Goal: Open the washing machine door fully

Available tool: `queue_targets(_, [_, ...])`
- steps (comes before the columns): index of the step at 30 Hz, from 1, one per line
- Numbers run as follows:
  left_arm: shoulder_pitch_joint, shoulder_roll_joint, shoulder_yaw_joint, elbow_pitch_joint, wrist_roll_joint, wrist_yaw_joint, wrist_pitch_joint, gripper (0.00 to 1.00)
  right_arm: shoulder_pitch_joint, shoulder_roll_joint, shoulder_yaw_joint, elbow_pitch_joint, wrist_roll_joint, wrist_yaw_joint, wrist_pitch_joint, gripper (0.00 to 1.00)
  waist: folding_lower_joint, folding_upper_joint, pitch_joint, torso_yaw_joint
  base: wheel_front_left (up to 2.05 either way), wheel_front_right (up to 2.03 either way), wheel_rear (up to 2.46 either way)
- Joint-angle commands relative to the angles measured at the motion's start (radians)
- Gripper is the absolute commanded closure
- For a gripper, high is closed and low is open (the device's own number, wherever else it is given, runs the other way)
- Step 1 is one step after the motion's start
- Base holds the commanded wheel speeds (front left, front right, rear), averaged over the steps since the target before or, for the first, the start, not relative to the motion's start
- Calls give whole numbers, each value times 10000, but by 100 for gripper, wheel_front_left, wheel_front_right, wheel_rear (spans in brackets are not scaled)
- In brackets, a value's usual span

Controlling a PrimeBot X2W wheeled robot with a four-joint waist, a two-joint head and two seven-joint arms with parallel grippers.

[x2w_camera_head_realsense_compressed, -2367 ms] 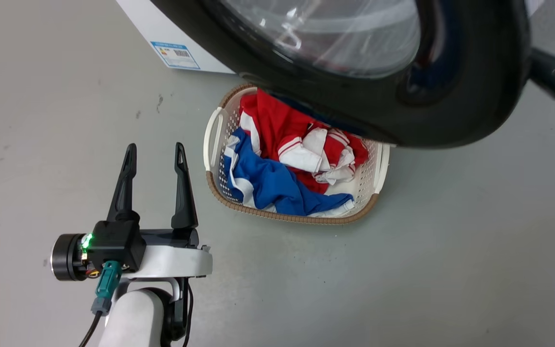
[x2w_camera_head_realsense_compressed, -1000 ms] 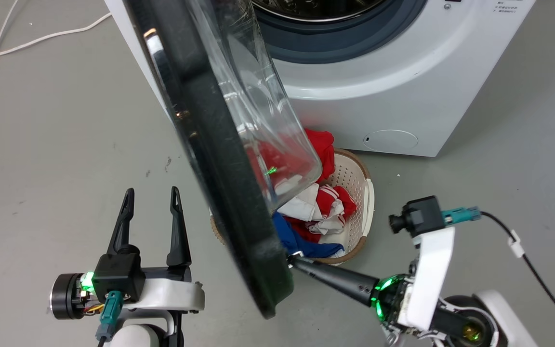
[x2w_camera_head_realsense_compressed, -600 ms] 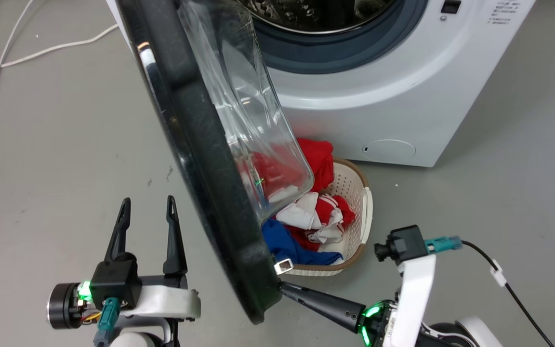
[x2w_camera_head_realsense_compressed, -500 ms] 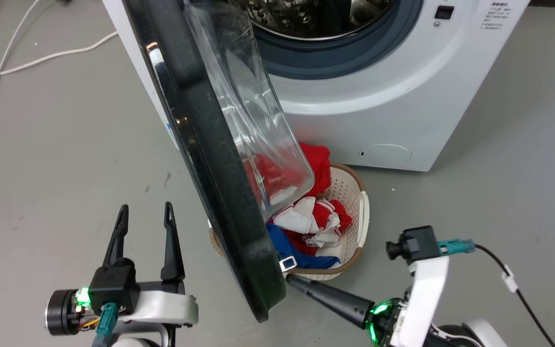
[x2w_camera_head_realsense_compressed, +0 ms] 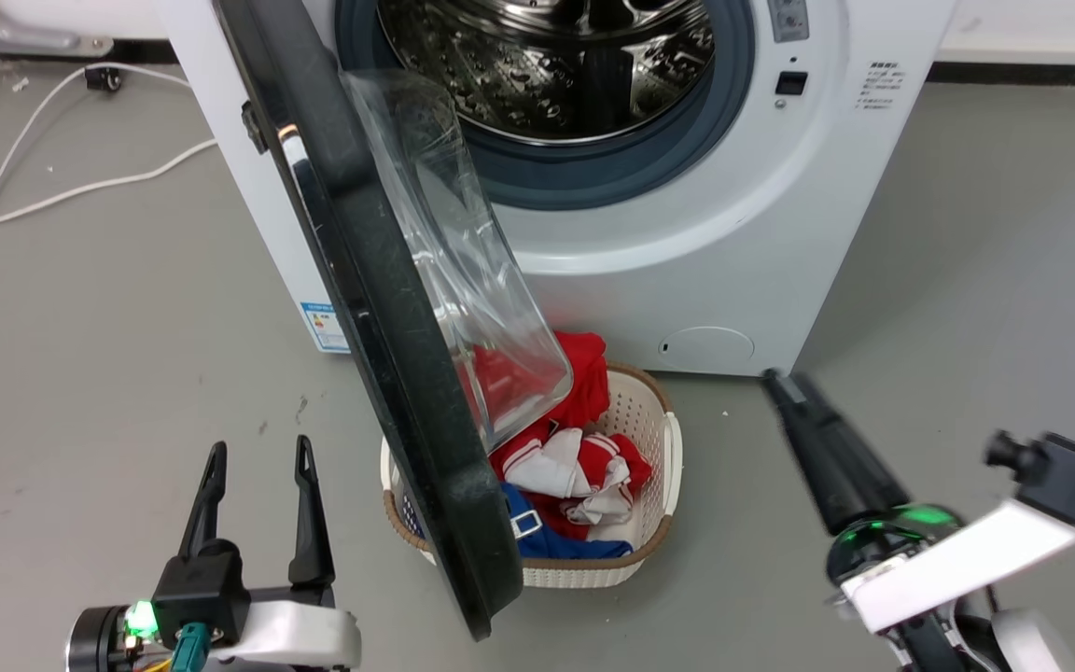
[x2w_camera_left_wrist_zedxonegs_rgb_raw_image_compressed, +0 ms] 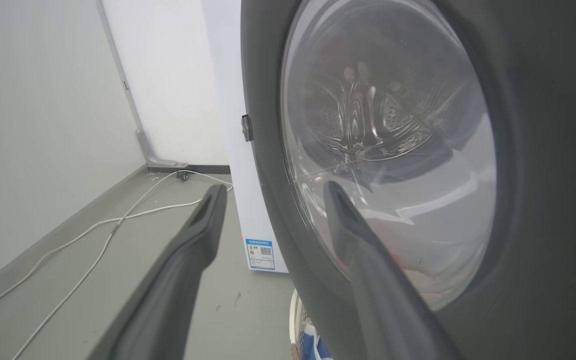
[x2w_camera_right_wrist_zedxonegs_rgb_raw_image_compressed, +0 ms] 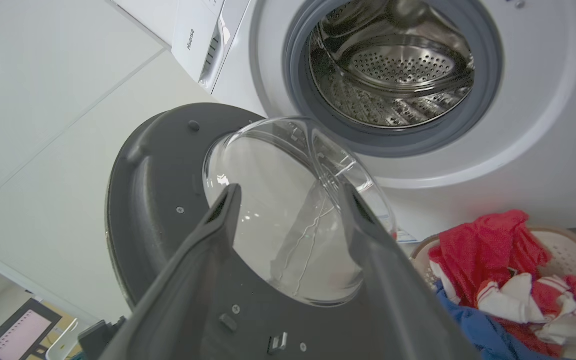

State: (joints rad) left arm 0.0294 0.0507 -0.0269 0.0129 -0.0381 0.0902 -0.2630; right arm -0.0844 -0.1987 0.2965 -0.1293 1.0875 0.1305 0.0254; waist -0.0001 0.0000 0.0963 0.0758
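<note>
The door (x2w_camera_head_realsense_compressed: 379, 327) stood out from the washer (x2w_camera_head_realsense_compressed: 649, 261), hinged at its left and edge-on to the head view. Its bowl bulged right, over the basket (x2w_camera_head_realsense_compressed: 663, 448). The left gripper (x2w_camera_head_realsense_compressed: 258, 448) was spread and empty beside the door's outer face. The right gripper (x2w_camera_right_wrist_zedxonegs_rgb_raw_image_compressed: 288, 200) was also spread and empty, apart from the door.

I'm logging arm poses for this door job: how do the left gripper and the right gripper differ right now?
The left gripper sits on the black outer side of the washing machine door; the right gripper sits on its glass-bowl side. The left gripper points straight up the head view with both fingers seen apart; the right gripper leans up and left, seen edge-on. Both are open and hold nothing.
</note>
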Motion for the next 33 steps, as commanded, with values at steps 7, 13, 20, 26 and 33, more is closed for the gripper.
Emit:
queue_targets(7, [484,-3,204,-64,101,-62,-27,0,96,74,-963,1328,-2742,3,-2698,0,1,0,-525,-226,0,0,0])
queue_targets(13, [684,-3,276,-84,162,-70,-27,0,477,1006,-3037,1593,-6532,3,-2898,0,1,0,-727,-296,0,0,0])
queue_targets(20, [745,-1,243,-54,143,-16,-27,0,1038,1347,-3527,1230,-8899,3,-2904,0,1,0,-836,-262,0,0,0])
queue_targets(26, [794,-1,196,-14,134,-21,-27,0,1648,1484,-3703,1081,-9665,2,-2905,0,1,0,-922,-201,0,0,0])
queue_targets(33, [850,-1,176,-16,125,-3,-27,0,2284,1498,-3836,1143,-9424,2,-2906,0,1,0,-996,-184,0,0,0])
